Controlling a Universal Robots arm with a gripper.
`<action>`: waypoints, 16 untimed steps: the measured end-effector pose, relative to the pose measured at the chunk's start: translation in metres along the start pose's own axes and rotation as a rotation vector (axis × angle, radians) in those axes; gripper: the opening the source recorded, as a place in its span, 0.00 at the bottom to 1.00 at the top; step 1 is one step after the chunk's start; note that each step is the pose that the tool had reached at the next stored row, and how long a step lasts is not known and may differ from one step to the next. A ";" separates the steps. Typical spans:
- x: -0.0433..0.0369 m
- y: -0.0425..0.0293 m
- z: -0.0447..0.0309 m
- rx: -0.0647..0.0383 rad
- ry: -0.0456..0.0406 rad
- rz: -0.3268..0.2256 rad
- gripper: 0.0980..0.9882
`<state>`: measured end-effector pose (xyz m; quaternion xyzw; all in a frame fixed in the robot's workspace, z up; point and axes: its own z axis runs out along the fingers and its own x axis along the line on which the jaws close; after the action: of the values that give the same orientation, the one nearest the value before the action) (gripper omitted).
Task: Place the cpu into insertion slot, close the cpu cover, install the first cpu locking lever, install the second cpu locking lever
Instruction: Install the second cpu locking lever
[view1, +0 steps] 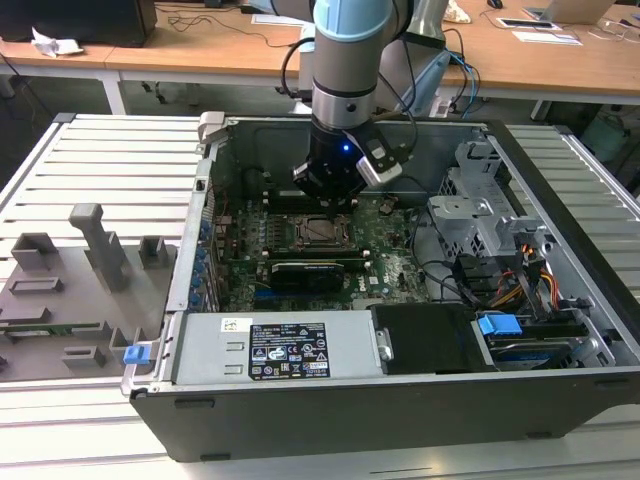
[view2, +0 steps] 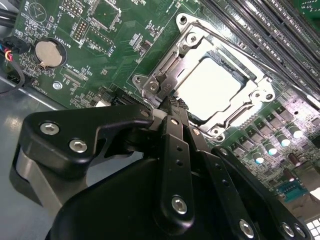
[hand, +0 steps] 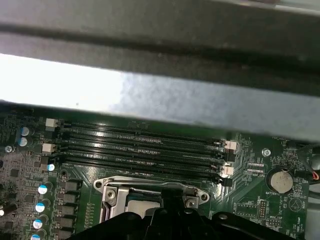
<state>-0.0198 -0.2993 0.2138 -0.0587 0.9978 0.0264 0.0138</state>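
A: Second wrist view: cpu (view2: 217, 82) sits in the slot (view2: 172, 75), cover (view2: 250, 97) down over it.

B: Yep, gripper (view2: 172, 106) right at the cover's edge, jaws pressed together, empty.

Slatted bench (view1: 100, 160) bears computer case (view1: 400, 400) (lid off).

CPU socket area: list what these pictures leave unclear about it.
- Cpu: glare washes out its top.
- Insertion slot: the gripper body cuts off its near half in the first wrist view.
- Locking levers: too small in the exterior view.
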 end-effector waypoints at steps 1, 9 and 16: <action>0.0000 -0.0001 -0.0002 0.000 0.0001 0.000 0.01; -0.0002 -0.0003 -0.0048 0.000 0.0000 0.000 0.01; 0.0005 -0.0059 -0.0052 0.001 0.0001 0.000 0.01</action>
<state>-0.0198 -0.3055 0.2187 -0.0588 0.9978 0.0261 0.0137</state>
